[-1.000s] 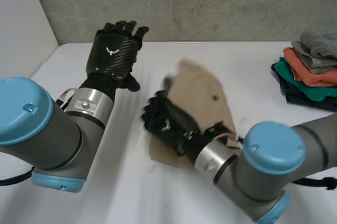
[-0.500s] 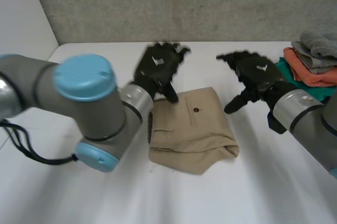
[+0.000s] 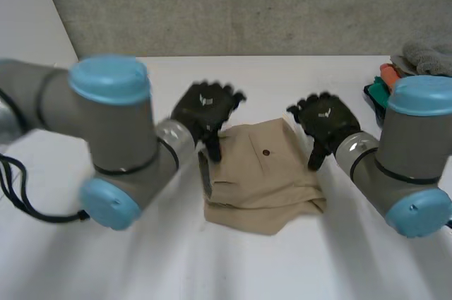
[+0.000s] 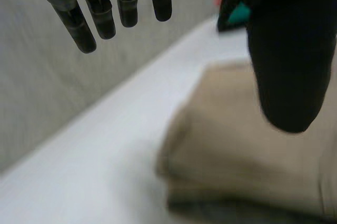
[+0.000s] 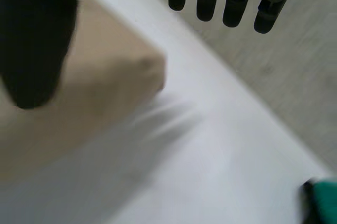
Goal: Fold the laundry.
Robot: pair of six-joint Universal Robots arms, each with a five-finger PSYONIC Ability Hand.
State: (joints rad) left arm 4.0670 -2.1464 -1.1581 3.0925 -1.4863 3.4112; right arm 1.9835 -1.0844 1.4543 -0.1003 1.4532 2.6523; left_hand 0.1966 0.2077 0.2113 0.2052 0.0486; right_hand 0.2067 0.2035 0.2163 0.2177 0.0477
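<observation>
From above, I see my left hand [image 3: 203, 108] and my right hand [image 3: 325, 118] out over the white table [image 3: 141, 258]. The folded tan cloth [image 3: 263, 180] lies in the middle of the table, between my two arms. My left hand is at the far left corner of the cloth and my right hand is at its far right edge. I cannot tell if they touch it. Both hands are loose and hold nothing. A pile of clothes [image 3: 424, 56] sits far off on the right side of the table, well apart from the tan cloth. From my left wrist, my left hand [image 4: 102, 16] has its fingers straight and its thumb held wide, with nothing in it. The tan cloth [image 4: 231, 155] lies on the table [image 4: 95, 171] under my thumb, and a bit of green from the pile of clothes [image 4: 239, 13] peeks out past it. From my right wrist, my right hand [image 5: 234, 2] is spread out too, fingers straight, thumb apart, holding nothing. A corner of the tan cloth [image 5: 100, 92] lies under my thumb, and bare table [image 5: 221, 155] lies below my fingers.
</observation>
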